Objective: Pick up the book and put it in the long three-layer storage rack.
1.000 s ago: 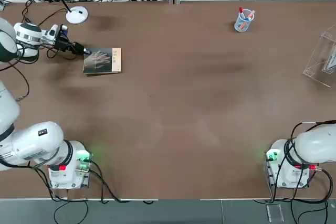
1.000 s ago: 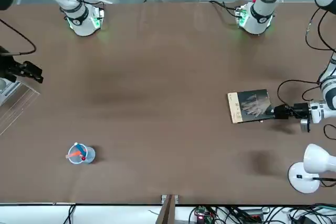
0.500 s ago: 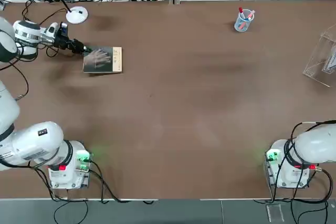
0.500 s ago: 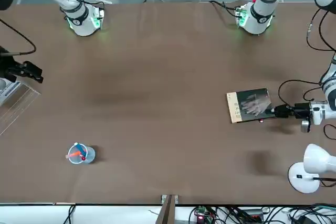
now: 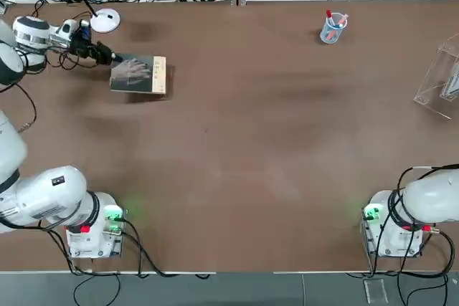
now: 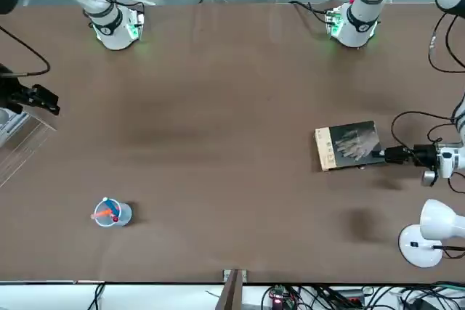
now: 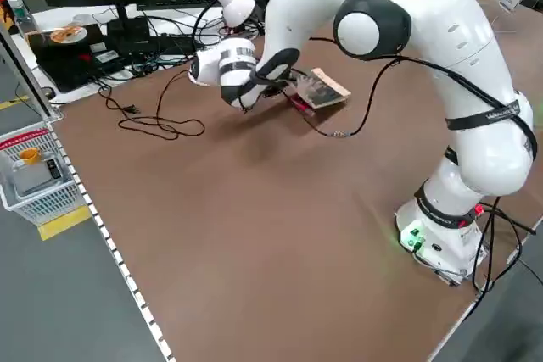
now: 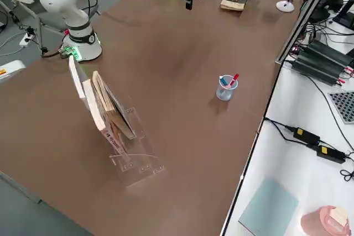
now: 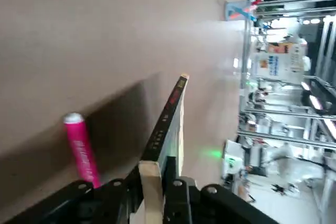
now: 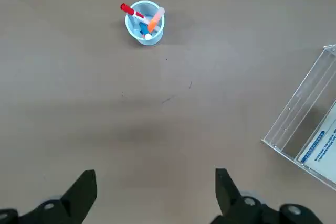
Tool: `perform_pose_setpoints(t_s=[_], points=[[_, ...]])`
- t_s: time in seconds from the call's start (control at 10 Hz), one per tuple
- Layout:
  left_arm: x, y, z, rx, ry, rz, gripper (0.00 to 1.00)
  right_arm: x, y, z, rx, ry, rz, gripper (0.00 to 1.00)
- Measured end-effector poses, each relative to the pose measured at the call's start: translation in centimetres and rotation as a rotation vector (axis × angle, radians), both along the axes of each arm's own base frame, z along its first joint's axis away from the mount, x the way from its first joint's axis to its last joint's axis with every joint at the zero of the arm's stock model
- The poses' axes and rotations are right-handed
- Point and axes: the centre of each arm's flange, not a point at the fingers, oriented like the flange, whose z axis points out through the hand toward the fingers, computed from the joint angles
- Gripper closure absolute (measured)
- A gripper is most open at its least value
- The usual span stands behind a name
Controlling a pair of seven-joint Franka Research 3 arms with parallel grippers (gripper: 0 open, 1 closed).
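Above the robot's left part of the table, we see the book raised off the surface, its cover with the pale hand showing. Our left gripper has its fingers closed on one edge of it; a pink marker-like stick is nearby. Across the table, we have the clear storage rack, holding several thin books or boards that lean together in its slots. Our right gripper is parked in the air on that side, fingers wide apart and nothing between them. Well apart from the book, we find a small, light-blue cup with red, blue and orange pens poking out. Beside the table, our white basket holds an orange cup and a grey box-like item.
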Motion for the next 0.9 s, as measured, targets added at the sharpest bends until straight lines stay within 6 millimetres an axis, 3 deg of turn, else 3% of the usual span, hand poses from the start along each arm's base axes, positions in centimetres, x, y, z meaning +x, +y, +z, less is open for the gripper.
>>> perform_pose_setpoints(t_s=[0.4, 0.9], points=[[1.1, -2.7, 2.9, -0.094, 0.090, -0.022, 0.96, 0.0, 0.0, 0.0, 0.000, 0.000, 0.000, 0.00], [3.6, -9.8, 7.2, -0.208, 0.174, -0.006, 0.96, 0.0, 0.0, 0.0, 0.000, 0.000, 0.000, 0.00]])
